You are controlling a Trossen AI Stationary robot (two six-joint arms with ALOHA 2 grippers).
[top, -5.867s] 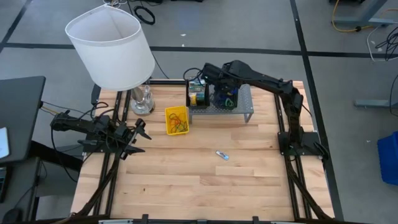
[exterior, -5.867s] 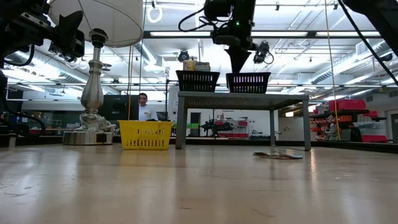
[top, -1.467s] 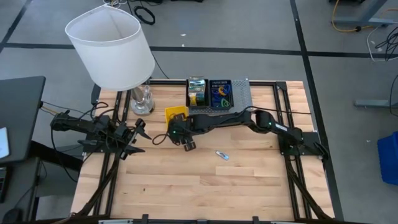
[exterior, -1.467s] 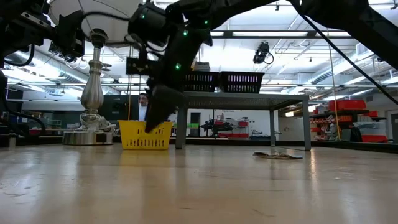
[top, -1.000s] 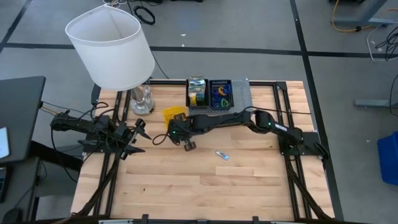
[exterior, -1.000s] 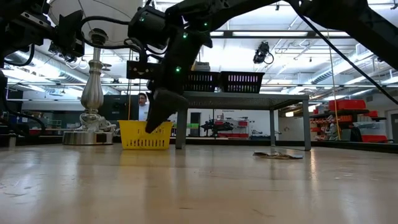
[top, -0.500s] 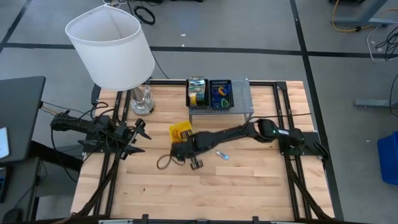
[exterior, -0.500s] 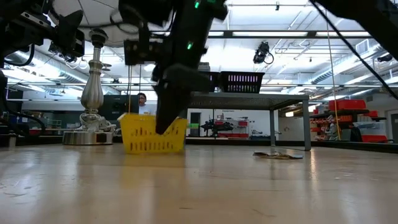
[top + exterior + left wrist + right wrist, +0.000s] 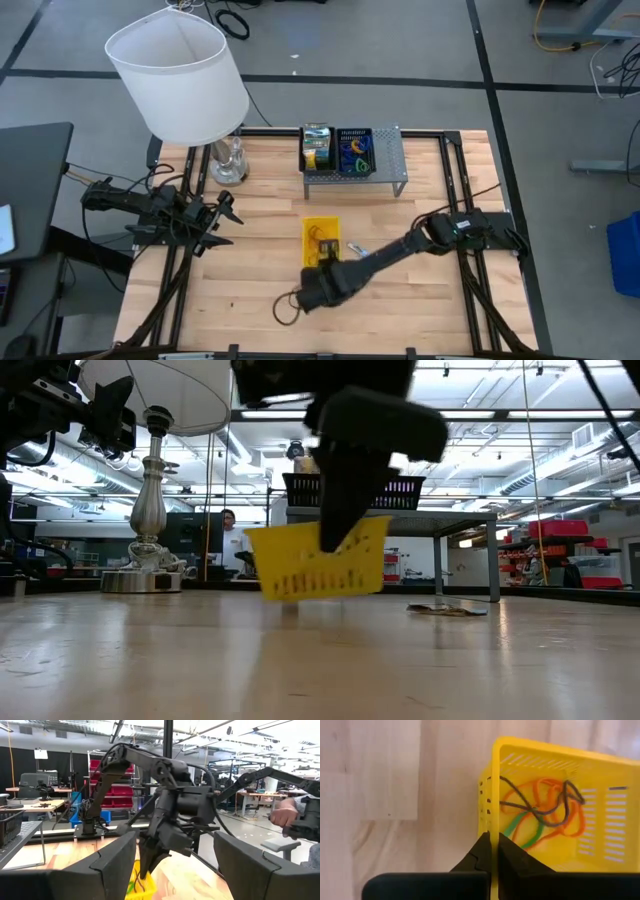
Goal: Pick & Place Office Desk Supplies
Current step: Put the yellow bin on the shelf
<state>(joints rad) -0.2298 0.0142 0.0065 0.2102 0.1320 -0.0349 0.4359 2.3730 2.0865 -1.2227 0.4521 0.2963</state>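
Yellow basket [image 9: 322, 238] now mid-table, tilted, rim pinched in right tool [image 9: 492, 854].

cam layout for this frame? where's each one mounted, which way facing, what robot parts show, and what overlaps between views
High: overhead, straight down; both arms, left gripper parked at the table's left edge.
Low: table height, level across; right arm lifting the yellow basket.
Left wrist: looks across at the right arm; own fingers frame it.
Right wrist: looks down; right gripper shut on the basket wall, rubber bands inside.
Shared: the basket shows in all four.
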